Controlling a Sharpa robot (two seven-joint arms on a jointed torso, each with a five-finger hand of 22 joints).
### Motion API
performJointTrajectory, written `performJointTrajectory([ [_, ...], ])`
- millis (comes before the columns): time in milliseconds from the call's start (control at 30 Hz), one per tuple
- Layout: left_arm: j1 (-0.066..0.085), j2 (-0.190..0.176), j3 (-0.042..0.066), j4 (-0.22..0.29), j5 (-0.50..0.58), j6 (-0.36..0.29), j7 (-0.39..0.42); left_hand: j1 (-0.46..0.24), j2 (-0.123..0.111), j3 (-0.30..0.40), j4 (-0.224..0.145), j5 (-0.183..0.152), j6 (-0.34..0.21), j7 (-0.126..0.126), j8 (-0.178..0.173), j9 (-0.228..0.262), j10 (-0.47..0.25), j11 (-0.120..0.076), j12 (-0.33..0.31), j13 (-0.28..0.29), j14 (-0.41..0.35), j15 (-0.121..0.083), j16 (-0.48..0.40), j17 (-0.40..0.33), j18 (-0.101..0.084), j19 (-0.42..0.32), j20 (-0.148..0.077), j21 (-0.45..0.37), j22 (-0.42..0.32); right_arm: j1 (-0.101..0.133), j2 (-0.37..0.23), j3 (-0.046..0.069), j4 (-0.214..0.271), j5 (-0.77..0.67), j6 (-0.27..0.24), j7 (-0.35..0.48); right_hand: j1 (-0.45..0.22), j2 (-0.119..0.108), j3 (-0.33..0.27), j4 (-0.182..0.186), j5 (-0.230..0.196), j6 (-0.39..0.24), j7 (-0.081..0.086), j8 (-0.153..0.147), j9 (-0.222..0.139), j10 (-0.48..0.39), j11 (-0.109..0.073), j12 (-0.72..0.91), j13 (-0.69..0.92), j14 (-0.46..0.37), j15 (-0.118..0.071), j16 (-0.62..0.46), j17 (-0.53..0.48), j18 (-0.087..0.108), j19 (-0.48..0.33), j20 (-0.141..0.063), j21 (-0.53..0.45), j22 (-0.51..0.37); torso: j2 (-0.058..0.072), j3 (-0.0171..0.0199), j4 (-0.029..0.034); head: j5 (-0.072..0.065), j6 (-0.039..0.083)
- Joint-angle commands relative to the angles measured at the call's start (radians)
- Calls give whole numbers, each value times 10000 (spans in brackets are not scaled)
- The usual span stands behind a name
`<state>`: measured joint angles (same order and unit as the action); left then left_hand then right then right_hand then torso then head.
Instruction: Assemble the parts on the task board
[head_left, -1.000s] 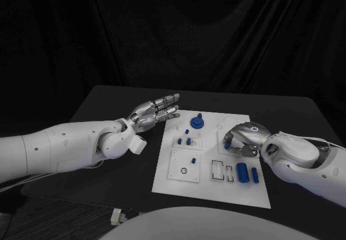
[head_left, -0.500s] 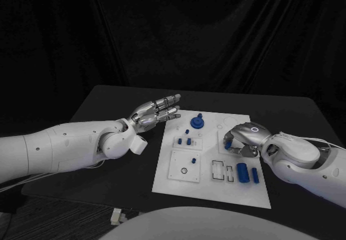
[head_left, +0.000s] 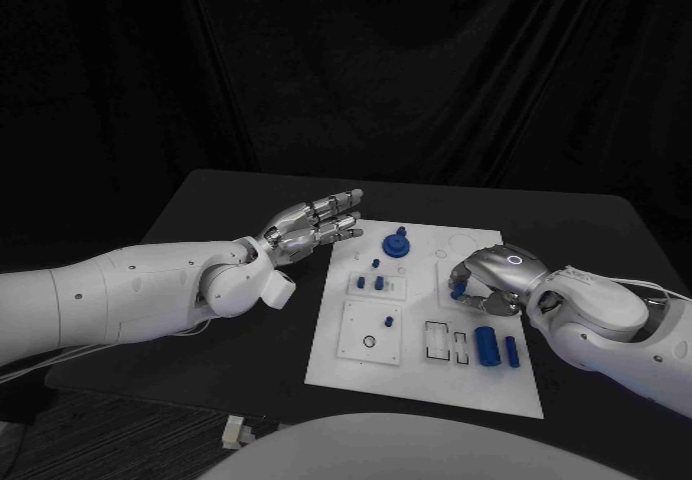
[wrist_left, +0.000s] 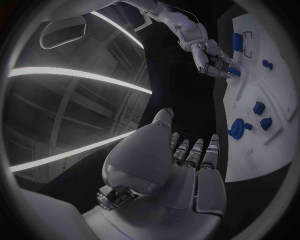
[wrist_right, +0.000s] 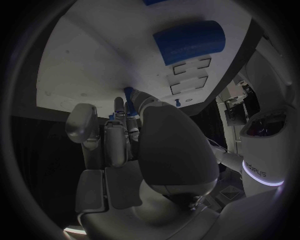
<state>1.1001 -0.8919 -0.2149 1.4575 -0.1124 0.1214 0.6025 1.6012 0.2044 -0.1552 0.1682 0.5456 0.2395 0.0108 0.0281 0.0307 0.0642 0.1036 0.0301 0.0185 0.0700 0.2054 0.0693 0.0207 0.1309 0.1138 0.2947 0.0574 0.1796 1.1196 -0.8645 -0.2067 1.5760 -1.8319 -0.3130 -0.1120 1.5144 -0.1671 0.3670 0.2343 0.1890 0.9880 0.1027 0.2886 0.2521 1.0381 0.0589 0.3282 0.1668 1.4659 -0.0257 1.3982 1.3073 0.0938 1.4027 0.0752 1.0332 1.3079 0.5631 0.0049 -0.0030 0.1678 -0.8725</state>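
Observation:
The white task board (head_left: 433, 375) lies mid-table. My right hand (head_left: 492, 274) is curled down over its right side and pinches a small blue part (head_left: 457, 291) against the board; the left wrist view shows the right hand (wrist_left: 211, 56) with the part (wrist_left: 232, 72) at its fingertips, and the right wrist view shows the part (wrist_right: 128, 92) too. My left hand (head_left: 315, 224) hovers palm sideways, fingers apart and holding nothing, beside the board's far left corner. A blue gear-like part (head_left: 395, 242) stands at the far end. Two blue cylinders (head_left: 485, 346) lie near the right edge.
Small blue pegs (head_left: 378, 284) stand in the left panels, and another peg (head_left: 388, 321) sits above a ring (head_left: 369, 341). Two rectangular slots (head_left: 437, 340) lie beside the cylinders. The black table (head_left: 231, 340) has free room left of the board.
The right hand has shifted very slightly over the board with the blue part at its fingertips. The left hand has stayed where it was.

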Motion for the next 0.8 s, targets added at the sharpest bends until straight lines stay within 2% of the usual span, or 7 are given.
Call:
performJointTrajectory([
  [33, -16, 12, 10, 11, 17, 121, 87, 2, 134, 16, -28, 49, 0, 83, 41, 9, 52, 32, 56, 8, 16, 51, 42, 14, -100, 46, -2, 30, -12, -6, -41, 6, 69, -25, -232, -68, 114, 18, 5, -58, 34, 78, -4, 65, 16, 55, -16, 45, 5, 444, -56, 16, 392, 21, 34, -16, 39, 1362, -4, 1, -2, 10, -1],
  [400, -27, 13, 10, 3, 17, 125, 22, 13, 154, 65, -79, 65, 69, 172, 54, 18, 66, 7, 65, 10, 12, 46, 44, 13, -130, 53, -3, 29, -27, 254, -228, 7, 345, 384, -198, -210, 169, 16, 47, -114, 55, 83, 4, 129, 68, 108, -29, 47, -5, 436, -49, -9, 361, 26, 26, -10, 19, 1356, -13, 1, 5, -18, -1],
  [667, -33, 19, 10, -5, 17, 126, -3, 13, 154, 65, -79, 65, 69, 172, 54, 18, 66, 7, 65, 10, 12, 46, 44, 13, -130, 53, -3, 29, -27, 531, -386, 7, 701, 498, -179, -307, 171, 21, 62, -124, 70, 94, 18, 163, 94, 145, -28, 54, -8, 435, -24, -11, 359, 24, 23, 2, 11, 1354, -10, 3, 2, -27, -1],
  [800, -35, 16, 10, -3, 17, 126, -8, 13, 156, 79, -96, 73, 86, 206, 57, 19, 67, -4, 66, 10, 9, 46, 44, 13, -140, 53, -4, 28, -35, 691, -490, 7, 1032, 514, -222, -315, 182, 25, 84, -145, 89, 120, 26, 214, 132, 204, -29, 65, -11, 436, 4, -12, 357, 17, 29, 20, 32, 1359, -8, 0, 0, -2, -1],
])
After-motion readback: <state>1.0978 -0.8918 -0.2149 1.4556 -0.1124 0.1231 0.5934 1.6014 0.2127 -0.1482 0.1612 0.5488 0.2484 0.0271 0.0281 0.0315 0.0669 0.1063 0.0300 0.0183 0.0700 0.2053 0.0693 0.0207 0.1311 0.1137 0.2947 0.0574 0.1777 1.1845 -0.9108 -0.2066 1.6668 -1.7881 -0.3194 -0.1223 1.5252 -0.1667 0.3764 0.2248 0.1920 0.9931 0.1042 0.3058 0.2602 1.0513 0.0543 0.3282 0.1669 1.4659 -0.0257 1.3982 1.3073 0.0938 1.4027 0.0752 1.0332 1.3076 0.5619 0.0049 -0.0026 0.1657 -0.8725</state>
